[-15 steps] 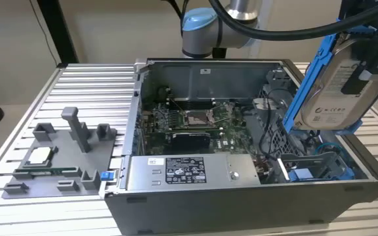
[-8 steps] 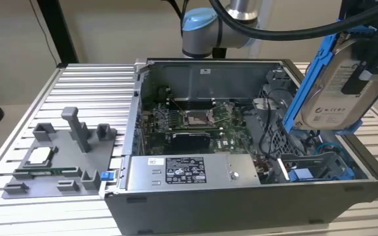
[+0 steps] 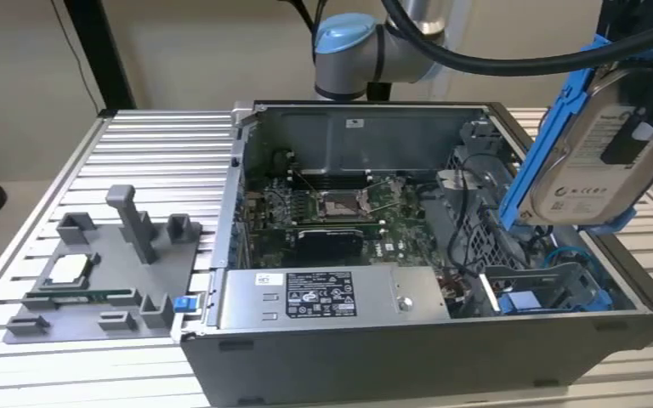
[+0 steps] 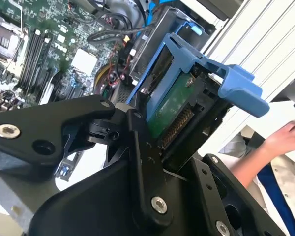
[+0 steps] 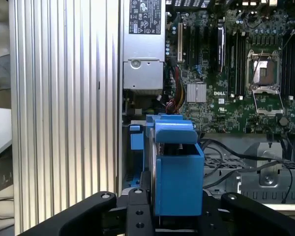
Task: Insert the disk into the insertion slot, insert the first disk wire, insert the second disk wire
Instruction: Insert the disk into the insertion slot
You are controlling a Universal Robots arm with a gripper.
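My gripper [image 3: 635, 127] is shut on the disk [image 3: 585, 166], a silver drive with a white label in a bright blue carrier. It hangs tilted in the air above the exterior view's right side of the open PC case. In both wrist views the black fingers [image 4: 137, 147] clamp the carrier [image 5: 177, 167], and the disk's green board [image 4: 169, 105] faces the second wrist camera. The insertion slot [image 3: 542, 285], a grey metal bay with blue fittings, lies below the disk in the case's near right corner [image 5: 136, 142]. Black and blue cables [image 3: 570, 255] run beside it; which are the disk wires I cannot tell.
A grey power supply box with a white sticker [image 3: 315, 297] sits along the case's front. The motherboard [image 3: 338, 212] lies in the middle. A grey fixture tray with upright posts [image 3: 99, 280] stands on the ribbed table at the exterior view's left. A person's hand [image 4: 285, 140] is in front of the case.
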